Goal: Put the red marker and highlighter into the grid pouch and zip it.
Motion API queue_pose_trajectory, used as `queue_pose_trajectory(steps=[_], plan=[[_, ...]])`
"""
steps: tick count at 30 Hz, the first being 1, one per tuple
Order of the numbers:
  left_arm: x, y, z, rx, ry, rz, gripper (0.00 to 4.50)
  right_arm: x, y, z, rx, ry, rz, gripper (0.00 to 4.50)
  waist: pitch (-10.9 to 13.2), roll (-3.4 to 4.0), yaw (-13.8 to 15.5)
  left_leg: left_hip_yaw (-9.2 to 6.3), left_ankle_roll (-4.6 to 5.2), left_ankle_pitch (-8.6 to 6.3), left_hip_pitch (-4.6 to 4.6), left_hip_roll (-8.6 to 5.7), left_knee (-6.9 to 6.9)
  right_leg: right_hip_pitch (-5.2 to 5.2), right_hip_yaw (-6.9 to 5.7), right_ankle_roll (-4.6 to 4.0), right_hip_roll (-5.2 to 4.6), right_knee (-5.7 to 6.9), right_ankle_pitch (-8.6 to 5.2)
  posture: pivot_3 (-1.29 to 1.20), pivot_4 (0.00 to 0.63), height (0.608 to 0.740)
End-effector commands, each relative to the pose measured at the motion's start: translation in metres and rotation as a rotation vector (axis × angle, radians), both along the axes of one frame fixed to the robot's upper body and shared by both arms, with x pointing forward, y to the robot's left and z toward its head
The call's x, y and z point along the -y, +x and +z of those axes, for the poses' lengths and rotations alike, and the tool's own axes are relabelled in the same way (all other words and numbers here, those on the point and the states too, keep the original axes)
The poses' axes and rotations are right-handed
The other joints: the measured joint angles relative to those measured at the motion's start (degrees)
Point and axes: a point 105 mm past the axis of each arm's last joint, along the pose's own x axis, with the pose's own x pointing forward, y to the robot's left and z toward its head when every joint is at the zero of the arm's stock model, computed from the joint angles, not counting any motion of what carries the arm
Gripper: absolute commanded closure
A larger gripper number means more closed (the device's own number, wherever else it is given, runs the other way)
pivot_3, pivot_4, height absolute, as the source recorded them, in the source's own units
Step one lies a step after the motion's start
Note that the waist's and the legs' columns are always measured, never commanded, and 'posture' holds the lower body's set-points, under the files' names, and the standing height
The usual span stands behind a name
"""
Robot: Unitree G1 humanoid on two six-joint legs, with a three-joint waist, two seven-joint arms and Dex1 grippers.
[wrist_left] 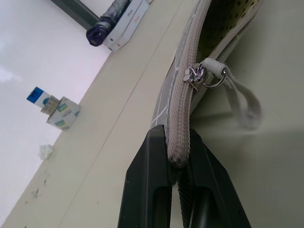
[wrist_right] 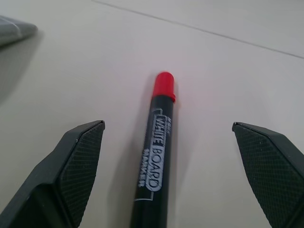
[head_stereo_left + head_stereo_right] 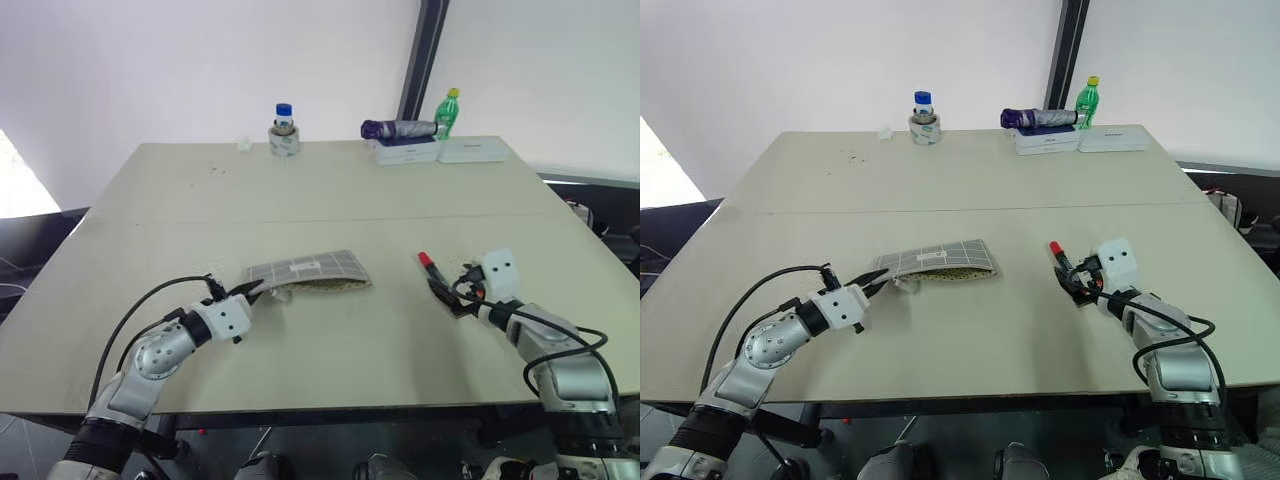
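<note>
The grid pouch (image 3: 310, 270) is held up by its left end near the table's middle, its mouth open and showing a dotted yellowish lining. My left gripper (image 1: 178, 159) is shut on the pouch's near end, pinching the zipper tape just behind the metal zipper pull (image 1: 198, 76) with its white loop. The red marker (image 2: 154, 161) lies on the table to the right of the pouch, red cap pointing away from me. My right gripper (image 2: 167, 126) is open, one finger on each side of the marker, touching neither side. The highlighter is out of view.
Along the far edge stand a small blue-capped bottle on a tape roll (image 3: 284, 132), a folded purple umbrella (image 3: 398, 128) on white boxes (image 3: 470, 150), and a green bottle (image 3: 449, 112). The table's right edge (image 3: 590, 250) runs close to my right arm.
</note>
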Motion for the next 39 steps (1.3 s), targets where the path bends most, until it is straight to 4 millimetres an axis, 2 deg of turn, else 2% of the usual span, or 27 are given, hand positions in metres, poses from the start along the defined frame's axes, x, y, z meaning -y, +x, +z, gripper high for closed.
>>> queue_pose_trajectory(steps=[1, 4, 6, 10, 14, 16, 17, 20, 22, 24, 26, 30, 34, 39], plan=[[0.001, 0.001, 0.012, 0.051, 0.01, -0.012, 4.5, 0.008, 0.002, -0.011, -0.024, -0.012, -0.042, 0.03, 0.0, 0.0, 0.0, 0.0, 0.0, 0.0, 0.0, 0.0, 0.0, 0.01, 0.0, 0.0, 0.0, 0.0, 0.0, 0.0, 0.15, 0.74], [0.001, 0.001, 0.012, 0.051, 0.005, -0.005, 4.5, 0.012, 0.004, -0.017, -0.054, 0.041, -0.077, 0.81, -0.01, -0.01, -0.1, -0.01, 0.0, 0.0, 0.03, 0.0, 0.0, 0.04, 0.0, 0.0, 0.02, 0.0, 0.0, 0.0, 0.15, 0.74], [0.001, 0.0, 0.012, 0.052, 0.004, -0.003, 4.5, 0.009, 0.007, -0.013, -0.047, 0.057, -0.064, 1.89, -0.01, -0.01, -0.05, -0.02, 0.01, -0.01, 0.03, 0.0, 0.0, 0.05, 0.0, 0.0, 0.02, 0.0, 0.0, 0.0, 0.15, 0.74], [0.001, 0.0, 0.013, 0.058, 0.001, -0.001, 4.5, -0.01, 0.013, 0.009, 0.0, 0.062, 0.068, 4.04, -0.01, -0.01, -0.04, -0.02, 0.05, -0.03, 0.02, -0.01, 0.01, 0.05, 0.0, 0.0, 0.0, 0.0, 0.0, 0.0, 0.15, 0.74], [0.002, 0.001, 0.013, 0.063, 0.001, 0.002, 4.5, -0.049, 0.01, 0.052, 0.129, 0.122, 0.314, 4.09, 0.0, 0.01, -0.15, -0.02, 0.06, -0.03, 0.02, 0.01, -0.01, 0.02, 0.0, 0.0, 0.03, 0.0, 0.0, 0.0, 0.15, 0.74], [0.002, 0.001, 0.013, 0.064, 0.001, 0.001, 4.5, -0.076, -0.003, 0.068, 0.163, 0.136, 0.488, 4.09, 0.0, 0.01, -0.16, -0.02, 0.06, -0.03, 0.02, 0.01, -0.02, 0.0, 0.0, 0.0, 0.03, 0.0, 0.0, 0.0, 0.15, 0.74], [0.002, 0.002, 0.013, 0.065, 0.002, 0.0, 4.5, -0.083, -0.008, 0.071, 0.164, 0.141, 0.538, 4.09, 0.0, 0.01, -0.14, -0.02, 0.06, -0.03, 0.01, 0.02, -0.03, 0.0, 0.0, 0.0, 0.03, 0.0, 0.0, 0.0, 0.15, 0.74], [0.004, 0.002, 0.014, 0.069, 0.003, -0.005, 4.5, -0.118, -0.043, 0.065, 0.122, 0.055, 0.815, 4.09, 0.0, 0.0, 0.18, -0.04, 0.09, -0.05, 0.0, 0.01, -0.04, 0.0, -0.01, 0.0, 0.0, -0.02, 0.0, 0.0, 0.15, 0.74], [0.005, 0.002, 0.014, 0.071, 0.002, -0.006, 4.5, -0.124, -0.054, 0.045, 0.071, -0.118, 0.915, 4.09, 0.0, -0.02, 0.17, -0.08, 0.13, -0.08, 0.0, 0.01, -0.01, 0.06, -0.04, 0.0, -0.01, -0.06, -0.01, 0.0, 0.15, 0.74], [0.006, 0.002, 0.014, 0.073, 0.006, -0.01, 4.5, -0.124, -0.052, 0.034, 0.058, -0.221, 0.932, 4.09, 0.01, -0.03, 0.1, -0.08, 0.18, -0.11, 0.01, -0.02, 0.04, 0.1, -0.05, 0.0, -0.05, -0.08, -0.01, 0.0, 0.15, 0.74], [0.007, 0.002, 0.014, 0.075, 0.013, -0.015, 4.5, -0.126, -0.048, 0.033, 0.069, -0.231, 0.933, 4.09, 0.01, -0.04, 0.03, -0.07, 0.18, -0.11, 0.01, -0.02, 0.07, 0.09, -0.05, 0.0, -0.06, -0.09, -0.01, 0.0, 0.15, 0.74], [0.01, -0.001, 0.016, 0.085, 0.013, -0.037, 4.5, -0.13, -0.026, 0.03, 0.104, -0.319, 0.877, 4.09, 0.01, -0.03, -0.05, -0.06, 0.15, -0.09, 0.01, 0.0, 0.08, 0.08, -0.05, 0.0, -0.02, -0.07, -0.01, 0.0, 0.15, 0.74], [0.02, -0.007, 0.025, 0.121, 0.019, -0.096, 4.5, -0.133, -0.015, 0.034, 0.133, -0.349, 0.865, 4.09, 0.02, -0.03, 0.07, 0.0, -0.09, 0.06, -0.02, -0.01, 0.07, 0.04, -0.05, 0.0, -0.02, -0.06, -0.01, 0.0, 0.15, 0.74], [0.031, -0.011, 0.03, 0.128, 0.015, -0.143, 4.5, -0.155, -0.001, 0.037, 0.186, -0.433, 0.889, 4.09, 0.02, -0.03, -0.08, 0.0, -0.09, 0.06, -0.01, -0.01, 0.06, 0.04, -0.05, 0.01, 0.0, -0.04, 0.0, 0.0, 0.15, 0.74]])
